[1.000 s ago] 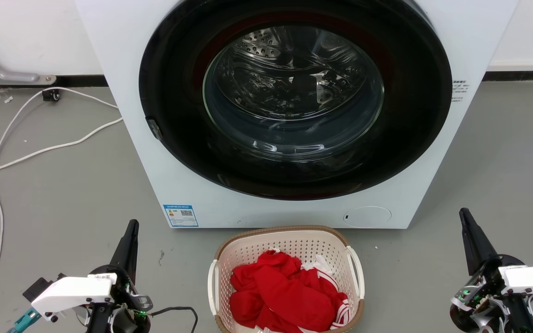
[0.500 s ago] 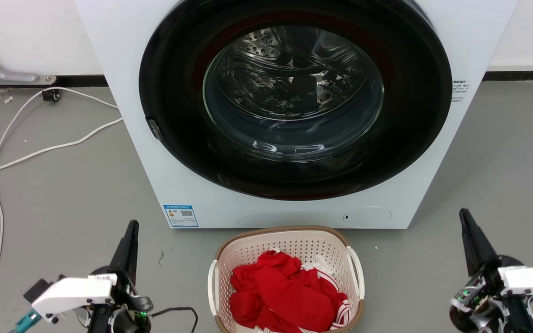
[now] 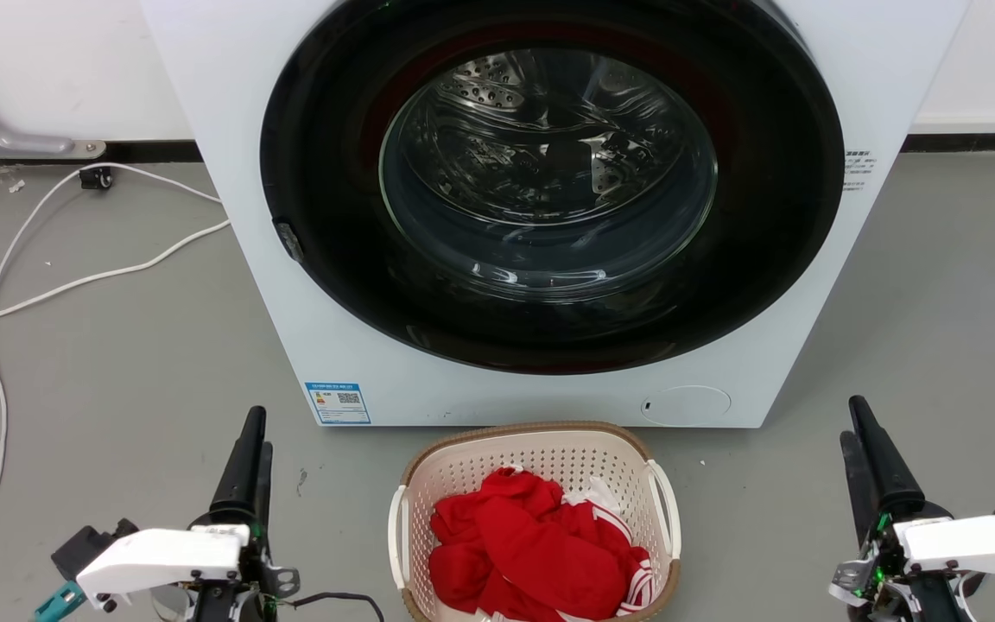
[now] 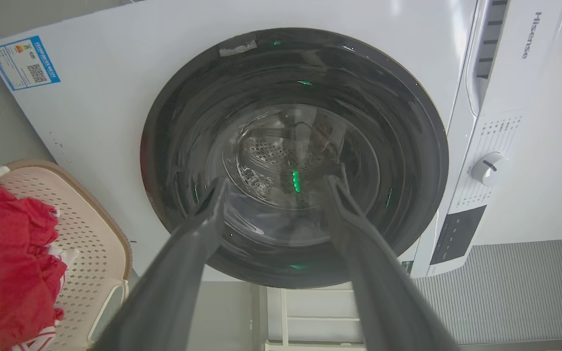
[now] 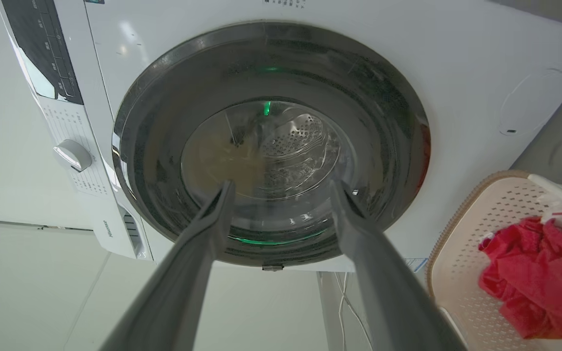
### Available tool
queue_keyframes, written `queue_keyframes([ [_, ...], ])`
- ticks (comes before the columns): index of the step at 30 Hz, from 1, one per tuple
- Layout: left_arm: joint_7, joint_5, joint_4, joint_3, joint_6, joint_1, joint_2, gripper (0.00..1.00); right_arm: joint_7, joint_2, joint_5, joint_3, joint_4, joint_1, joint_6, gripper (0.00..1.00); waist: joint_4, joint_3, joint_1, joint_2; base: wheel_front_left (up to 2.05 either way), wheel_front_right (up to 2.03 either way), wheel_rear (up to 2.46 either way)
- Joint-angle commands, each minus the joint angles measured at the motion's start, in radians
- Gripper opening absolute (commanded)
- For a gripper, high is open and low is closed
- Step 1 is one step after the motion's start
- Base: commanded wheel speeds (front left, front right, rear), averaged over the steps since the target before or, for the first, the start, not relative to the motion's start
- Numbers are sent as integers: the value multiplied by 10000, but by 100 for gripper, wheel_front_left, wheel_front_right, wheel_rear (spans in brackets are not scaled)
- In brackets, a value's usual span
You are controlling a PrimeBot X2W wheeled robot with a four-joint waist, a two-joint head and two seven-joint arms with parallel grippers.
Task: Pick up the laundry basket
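Both my grippers have just opened, so my left gripper (image 3: 257,432) at 7 o'clock and right gripper (image 3: 850,421) at 5 o'clock now present parted, empty fingers flanking the cream, perforated, brown-rimmed plastic laundry basket (image 3: 541,428) at 6 o'clock, ungrasped on the floor: approach beginning.

Perforated plastic laundry basket (image 3: 541,462), glossy glass door (image 3: 549,173), red cloth (image 3: 532,544)

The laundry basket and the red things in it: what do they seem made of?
Laundry basket: likely matte cream plastic, its walls pierced by even rows of holes; the brown rim looks woven, perhaps moulded. Red laundry: soft cloth, crumpled in folds.
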Motion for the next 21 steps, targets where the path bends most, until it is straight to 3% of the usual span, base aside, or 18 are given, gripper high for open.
queue_keyframes([
  [1,-109,469,-297,-70,-10,-215,38,100,-108,-37,-525,19,-272,-43,0,100,2,-3,0,0,0,0,0],
  [10,-473,2855,-757,-265,-10,-190,30,100,-385,1,-3526,-48,-734,137,0,100,-5,-30,0,0,0,0,0],
  [21,-872,5513,-984,-577,10,-135,101,100,-318,21,-5819,49,-1296,438,0,100,-2,-62,0,0,0,0,0],
])
